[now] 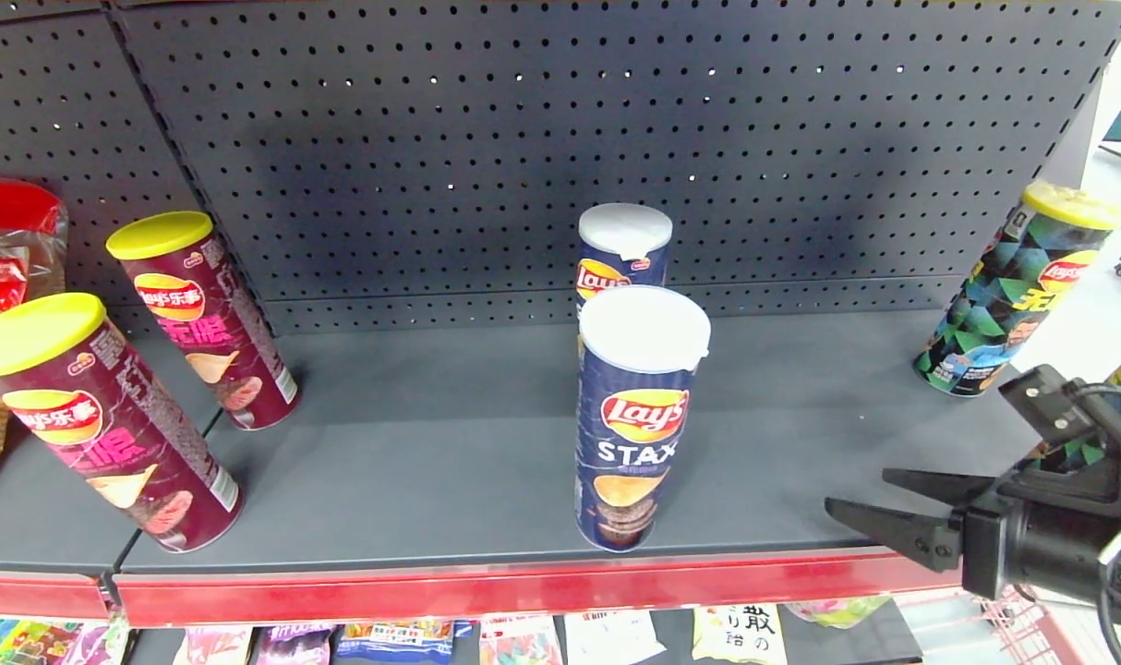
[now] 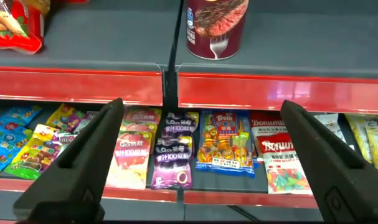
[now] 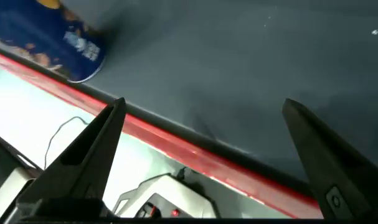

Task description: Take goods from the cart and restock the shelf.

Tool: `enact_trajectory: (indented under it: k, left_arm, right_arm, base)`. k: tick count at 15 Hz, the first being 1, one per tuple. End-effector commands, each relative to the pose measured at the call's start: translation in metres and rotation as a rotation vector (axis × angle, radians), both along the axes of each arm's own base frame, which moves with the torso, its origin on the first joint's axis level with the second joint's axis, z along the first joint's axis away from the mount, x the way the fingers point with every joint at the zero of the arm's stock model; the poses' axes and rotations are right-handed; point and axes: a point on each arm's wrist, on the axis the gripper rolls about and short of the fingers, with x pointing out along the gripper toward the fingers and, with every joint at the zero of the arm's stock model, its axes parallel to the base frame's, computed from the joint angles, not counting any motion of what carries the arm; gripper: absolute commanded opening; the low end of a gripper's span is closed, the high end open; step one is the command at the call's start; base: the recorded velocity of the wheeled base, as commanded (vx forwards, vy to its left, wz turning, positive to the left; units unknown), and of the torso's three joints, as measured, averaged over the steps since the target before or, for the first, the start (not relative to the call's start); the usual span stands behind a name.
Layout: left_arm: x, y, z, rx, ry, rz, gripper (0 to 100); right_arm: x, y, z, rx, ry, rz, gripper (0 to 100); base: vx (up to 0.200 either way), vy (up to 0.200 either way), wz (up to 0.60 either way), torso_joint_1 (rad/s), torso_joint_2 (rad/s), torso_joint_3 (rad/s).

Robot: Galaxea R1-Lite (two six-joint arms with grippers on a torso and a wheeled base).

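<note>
Two blue chip cans stand upright mid-shelf, one at the front (image 1: pixel 636 425) and one behind it (image 1: pixel 621 247). My right gripper (image 1: pixel 858 491) hovers open and empty at the shelf's red front edge (image 1: pixel 524 586), to the right of the front can. In the right wrist view the gripper (image 3: pixel 202 106) spans that red edge (image 3: pixel 195 152), with the blue can's base (image 3: pixel 48 37) off to one side. My left gripper (image 2: pixel 202 106) is open and empty, facing a lower shelf of snack bags (image 2: pixel 226 143), below a maroon can (image 2: pixel 215 28).
Two maroon cans with yellow lids (image 1: pixel 108 425) (image 1: pixel 205 319) stand at the shelf's left. A teal-patterned can (image 1: pixel 1018 291) stands at the far right. Bare grey shelf (image 1: pixel 431 443) lies between them. A pink wire cart corner (image 1: pixel 1031 633) shows at the lower right.
</note>
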Motion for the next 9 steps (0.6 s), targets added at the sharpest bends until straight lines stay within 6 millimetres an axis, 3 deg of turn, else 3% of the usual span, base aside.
enact_trajectory:
  k: [1, 6, 9]
  left_arm:
    - [0.0, 0.0, 0.0, -0.001, 0.003, 0.0, 100]
    - [0.0, 0.0, 0.0, -0.001, 0.003, 0.0, 100]
    - [0.0, 0.0, 0.0, -0.001, 0.003, 0.0, 100]
  right_arm:
    - [0.018, 0.004, -0.007, -0.011, 0.051, 0.001, 100]
    - [0.024, 0.009, -0.003, -0.025, 0.026, 0.028, 100]
    - [0.015, 0.005, 0.006, -0.009, -0.04, 0.016, 100]
  base:
    - [0.0, 0.0, 0.0, 0.0, 0.0, 0.0]
    - [0.0, 0.0, 0.0, 0.0, 0.0, 0.0]
    - [0.0, 0.0, 0.0, 0.0, 0.0, 0.0]
